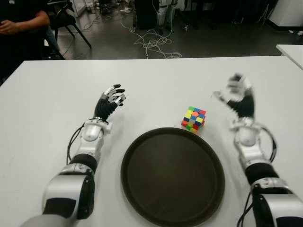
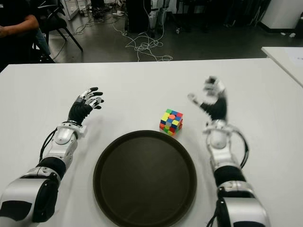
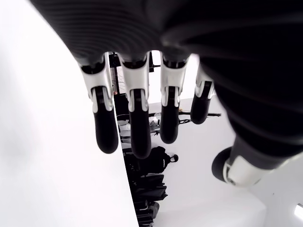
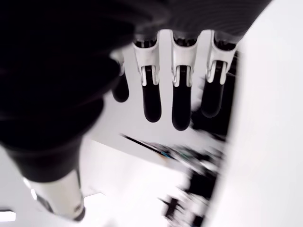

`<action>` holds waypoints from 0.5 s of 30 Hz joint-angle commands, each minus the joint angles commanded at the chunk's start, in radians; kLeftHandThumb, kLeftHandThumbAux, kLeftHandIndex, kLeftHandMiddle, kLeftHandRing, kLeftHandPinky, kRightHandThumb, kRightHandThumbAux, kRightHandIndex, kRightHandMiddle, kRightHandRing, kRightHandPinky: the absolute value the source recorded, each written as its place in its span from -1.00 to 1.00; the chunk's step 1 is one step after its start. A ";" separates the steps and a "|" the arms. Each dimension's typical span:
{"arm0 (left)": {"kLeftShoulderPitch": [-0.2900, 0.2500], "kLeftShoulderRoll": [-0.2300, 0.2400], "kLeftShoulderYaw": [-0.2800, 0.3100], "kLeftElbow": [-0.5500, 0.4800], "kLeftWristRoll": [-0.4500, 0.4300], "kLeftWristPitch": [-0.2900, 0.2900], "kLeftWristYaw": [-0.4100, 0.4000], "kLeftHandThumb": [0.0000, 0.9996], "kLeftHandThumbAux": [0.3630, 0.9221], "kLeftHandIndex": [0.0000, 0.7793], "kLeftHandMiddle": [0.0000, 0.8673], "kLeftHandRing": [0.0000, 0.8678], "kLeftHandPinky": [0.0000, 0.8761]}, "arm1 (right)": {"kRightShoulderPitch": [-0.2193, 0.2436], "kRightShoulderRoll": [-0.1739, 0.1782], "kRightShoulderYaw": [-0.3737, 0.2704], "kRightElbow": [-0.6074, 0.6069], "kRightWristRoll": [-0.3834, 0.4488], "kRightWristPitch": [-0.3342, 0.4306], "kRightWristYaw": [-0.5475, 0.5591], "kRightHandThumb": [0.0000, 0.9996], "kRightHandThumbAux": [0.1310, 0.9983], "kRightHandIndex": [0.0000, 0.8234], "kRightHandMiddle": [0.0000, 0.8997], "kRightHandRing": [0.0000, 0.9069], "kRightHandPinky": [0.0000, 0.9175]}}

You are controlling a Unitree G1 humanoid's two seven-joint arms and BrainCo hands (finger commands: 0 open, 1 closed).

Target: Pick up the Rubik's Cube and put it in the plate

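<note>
A multicoloured Rubik's Cube (image 1: 193, 118) sits on the white table (image 1: 156, 80), just beyond the far right rim of the round dark plate (image 1: 137, 146). The plate holds nothing. My right hand (image 1: 235, 97) is raised to the right of the cube, fingers spread, holding nothing, clear of the cube. Its wrist view shows extended fingers (image 4: 174, 101) with nothing between them. My left hand (image 1: 112, 98) shows to the left of the plate, fingers (image 3: 137, 127) relaxed and empty.
A person in dark clothes (image 1: 21, 23) sits past the far left corner of the table. Cables (image 1: 154, 42) lie on the floor beyond the far edge. A second white table corner (image 1: 291, 51) shows at the right.
</note>
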 joint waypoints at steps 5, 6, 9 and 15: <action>0.001 0.000 0.003 -0.001 -0.005 -0.001 -0.007 -0.63 -0.12 -0.55 -0.43 -0.31 -0.14 | -0.046 -0.060 0.065 0.032 -0.167 -0.037 -0.155 -0.91 0.56 -0.49 -0.43 -0.40 -0.37; 0.001 0.001 0.004 -0.001 -0.005 -0.001 -0.007 -0.62 -0.11 -0.54 -0.43 -0.31 -0.14 | -0.058 -0.067 0.079 0.045 -0.194 -0.037 -0.184 -0.91 0.57 -0.50 -0.43 -0.41 -0.38; 0.001 0.001 0.005 -0.001 -0.005 -0.001 -0.007 -0.62 -0.09 -0.54 -0.43 -0.30 -0.13 | -0.087 -0.075 0.111 0.090 -0.243 -0.040 -0.247 -0.92 0.59 -0.51 -0.43 -0.42 -0.39; 0.000 0.003 0.009 0.003 -0.007 0.005 -0.005 -0.62 -0.05 -0.54 -0.44 -0.30 -0.11 | -0.144 -0.070 0.186 0.192 -0.317 -0.051 -0.356 -0.94 0.65 -0.48 -0.41 -0.40 -0.32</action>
